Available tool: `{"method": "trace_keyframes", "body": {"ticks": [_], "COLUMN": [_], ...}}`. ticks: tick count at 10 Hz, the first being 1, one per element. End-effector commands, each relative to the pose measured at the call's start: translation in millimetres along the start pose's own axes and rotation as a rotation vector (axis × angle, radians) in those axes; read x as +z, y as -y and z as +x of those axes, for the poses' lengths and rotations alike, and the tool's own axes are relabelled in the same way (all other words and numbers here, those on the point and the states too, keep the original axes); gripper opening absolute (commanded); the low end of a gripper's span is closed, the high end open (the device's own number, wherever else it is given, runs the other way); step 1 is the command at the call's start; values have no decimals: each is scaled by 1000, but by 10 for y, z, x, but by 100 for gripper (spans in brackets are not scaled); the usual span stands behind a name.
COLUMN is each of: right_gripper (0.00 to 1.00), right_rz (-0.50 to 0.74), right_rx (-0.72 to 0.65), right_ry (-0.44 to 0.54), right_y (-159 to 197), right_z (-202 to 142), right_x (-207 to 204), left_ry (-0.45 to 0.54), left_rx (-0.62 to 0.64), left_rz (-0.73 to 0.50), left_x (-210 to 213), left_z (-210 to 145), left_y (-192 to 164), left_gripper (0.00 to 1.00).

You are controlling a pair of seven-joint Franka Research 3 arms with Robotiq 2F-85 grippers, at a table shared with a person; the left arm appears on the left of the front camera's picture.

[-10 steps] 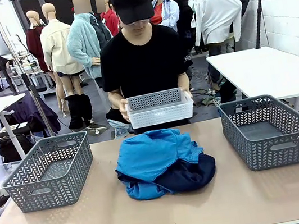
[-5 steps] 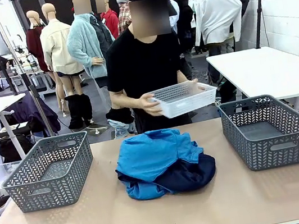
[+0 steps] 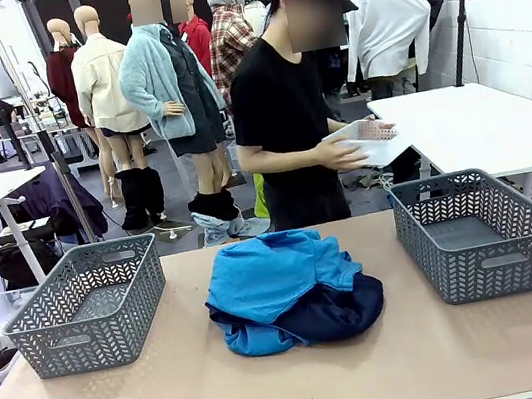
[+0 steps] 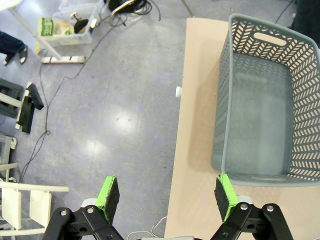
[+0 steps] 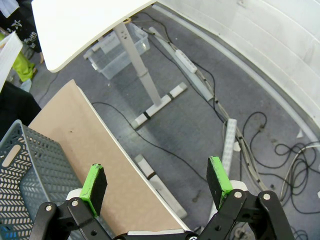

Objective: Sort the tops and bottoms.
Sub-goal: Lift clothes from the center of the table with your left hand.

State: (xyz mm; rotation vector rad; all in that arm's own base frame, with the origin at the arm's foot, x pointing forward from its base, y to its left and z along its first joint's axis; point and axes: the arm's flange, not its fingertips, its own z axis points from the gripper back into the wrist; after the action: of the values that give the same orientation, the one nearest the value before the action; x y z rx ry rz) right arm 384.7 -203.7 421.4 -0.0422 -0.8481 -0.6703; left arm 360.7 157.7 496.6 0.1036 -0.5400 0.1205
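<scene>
A pile of clothes lies at the middle of the table in the front view. The tops (image 3: 270, 278) are bright sky-blue shirts on the top and left of the pile. The bottoms (image 3: 337, 312) are dark navy fabric at the pile's lower right, partly under the blue. My left gripper (image 4: 166, 194) is open over the table's left edge, beside the left grey basket (image 4: 260, 105), with nothing between its fingers. My right gripper (image 5: 157, 183) is open over the table's right edge and the floor, with a corner of the right grey basket (image 5: 27, 170) at its left.
Two grey mesh baskets stand on the table, the left grey basket (image 3: 89, 306) and the right grey basket (image 3: 476, 232). A person at the far side holds a white mesh basket (image 3: 368, 143), turned toward a white table (image 3: 477, 125).
The person has turned to the right, carrying the white basket from in front of the chest toward the white table at the right. The pile and the grey baskets have not moved.
</scene>
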Motion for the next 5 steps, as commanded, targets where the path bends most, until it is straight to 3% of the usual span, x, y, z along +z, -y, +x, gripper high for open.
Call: {"method": "trace_keyframes", "body": {"ticks": [1,5], "right_gripper": [100,100], "right_rz": [-6,-6], "right_rx": [14,14], "right_ry": [-5,-5], "right_y": [3,3], "right_z": [3,3], "right_x": [11,11], "left_ry": [6,6], "left_rx": [-5,-5], "left_rz": [5,5], "left_x": [1,1], "left_z": [6,6], "left_y": [-3,-3], "left_gripper": [100,100]}}
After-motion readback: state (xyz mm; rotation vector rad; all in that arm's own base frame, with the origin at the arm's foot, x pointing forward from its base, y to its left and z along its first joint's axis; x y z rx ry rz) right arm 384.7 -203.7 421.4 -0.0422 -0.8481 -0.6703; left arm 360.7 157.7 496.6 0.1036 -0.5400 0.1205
